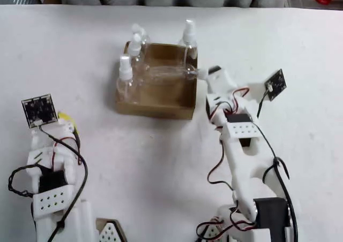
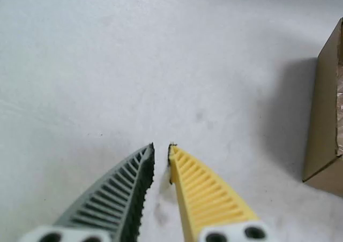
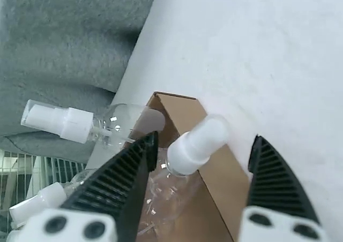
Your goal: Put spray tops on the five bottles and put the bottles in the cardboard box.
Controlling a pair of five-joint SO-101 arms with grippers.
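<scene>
the task looks nearly done: the cardboard box (image 1: 155, 109) holds four capped upright bottles (image 1: 126, 76) and a fifth bottle (image 1: 163, 73) lying across it, its spray top (image 3: 197, 140) poking over the rim. what seems left is settling that one inside. the right gripper (image 3: 204, 137) is spread wide around the top, apparently not touching. the left gripper (image 2: 161, 145) hangs over bare table (image 2: 107, 65), fingers nearly pressed together, holding nothing. clear plastic overlaps, so five is probable, not certain; the box floor is partly hidden.

White table (image 1: 161, 172) — pale, plain, running edge to edge — and sitting flat on it, toward the far middle, the cardboard box (image 1: 155, 107), open side up.
</scene>
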